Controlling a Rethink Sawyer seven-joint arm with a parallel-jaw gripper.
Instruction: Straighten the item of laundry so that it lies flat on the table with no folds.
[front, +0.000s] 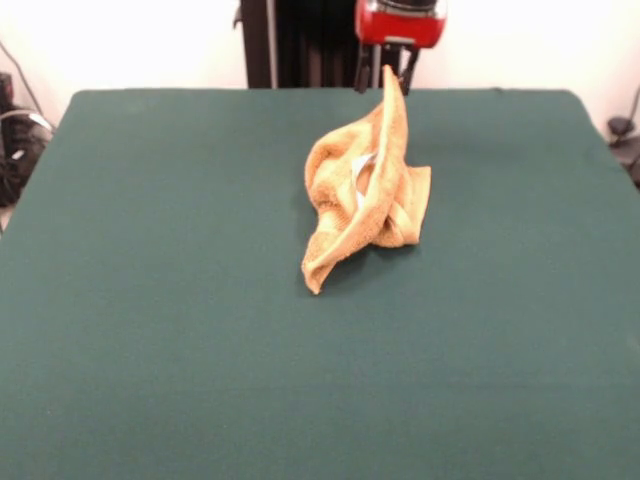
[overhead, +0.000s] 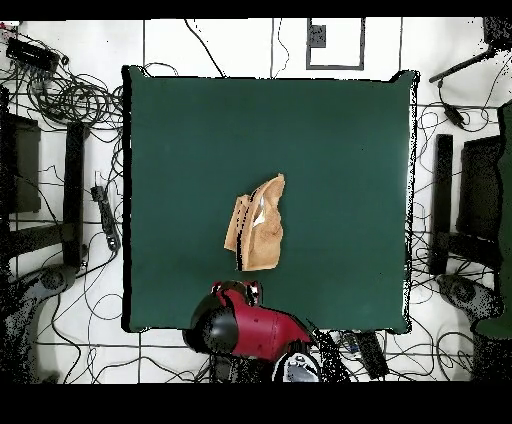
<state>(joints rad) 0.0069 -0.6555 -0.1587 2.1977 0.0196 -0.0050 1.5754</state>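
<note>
The towel (front: 365, 195) was located slightly right of the table's (front: 150, 300) centre in the front view, in the far half of the surface. It was not flat: one corner was drawn up into a narrow peak, and the cloth hung from that peak in twisted folds. The gripper (front: 392, 72) was open at that raised corner, its dark fingers (front: 408, 70) apart on either side of the fabric tip just below the red wrist housing. The lower part of the towel rested on the green cloth as a crumpled heap, with a pointed flap reaching toward the near left and a squarer lobe lying to the right. In the front view the long axis ran from the raised tip at the far side down to the near-left flap, close to vertical with a slight lean. A small white tag (front: 361, 163) showed among the folds on the left side of the upright part. In the overhead view the towel (overhead: 258, 225) appeared as an elongated shape near the table's (overhead: 340, 130) middle, its long axis running roughly from the robot side toward the opposite side. Bare green surface surrounded the towel on all sides, and every table edge was well apart from it. Cables lay on the floor beyond the table's edges.
</note>
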